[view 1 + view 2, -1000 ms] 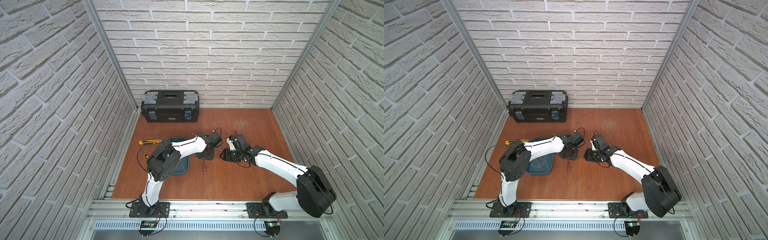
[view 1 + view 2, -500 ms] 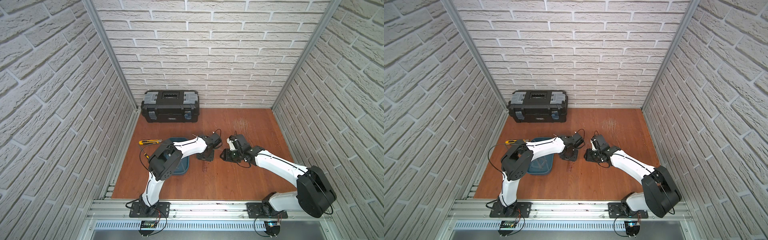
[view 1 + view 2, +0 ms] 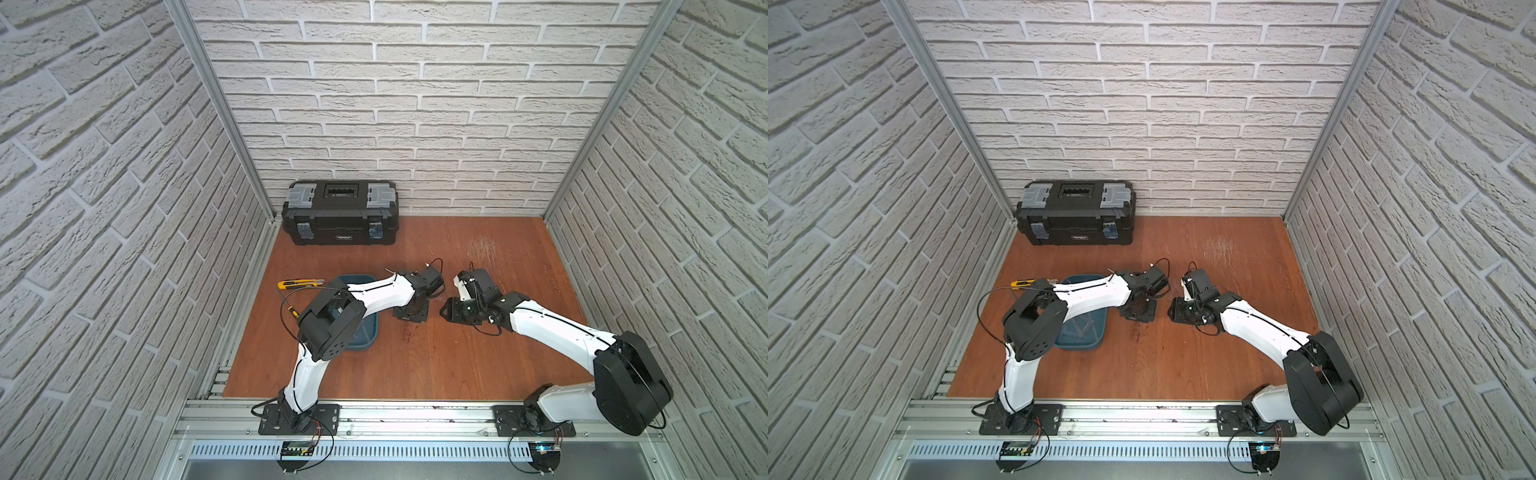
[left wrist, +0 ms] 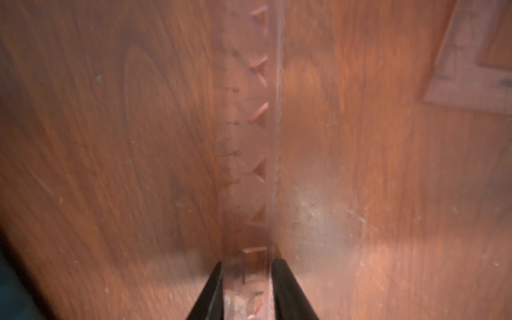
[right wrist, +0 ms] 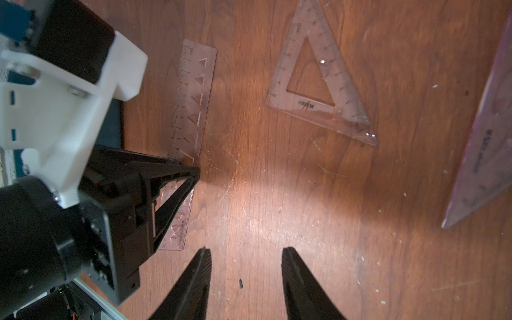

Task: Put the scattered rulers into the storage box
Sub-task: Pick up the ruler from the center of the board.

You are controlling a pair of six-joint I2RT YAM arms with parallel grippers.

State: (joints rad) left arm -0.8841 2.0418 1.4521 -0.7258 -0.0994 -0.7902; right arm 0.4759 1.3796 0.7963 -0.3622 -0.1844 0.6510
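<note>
A clear straight ruler [image 4: 243, 124] lies flat on the wooden floor. My left gripper [image 4: 247, 266] is down on it, with a finger against each long edge, shut across its width. The right wrist view shows the same ruler [image 5: 191, 97] running under the left gripper [image 5: 180, 166]. My right gripper [image 5: 246, 250] hovers open beside it over bare wood, holding nothing. A small hollow set square [image 5: 315, 80] and a larger purple-tinted one [image 5: 482, 155] lie flat beyond. The teal storage box [image 3: 365, 332] [image 3: 1088, 332] sits partly under the left arm, left of both grippers.
A black toolbox [image 3: 340, 212] stands against the back wall. A yellow utility knife [image 3: 299, 284] and a small screwdriver [image 3: 293, 311] lie left of the storage box. Brick walls close in the floor on three sides.
The left gripper's jaws have narrowed onto the straight ruler. Both arms stay almost where they were.
</note>
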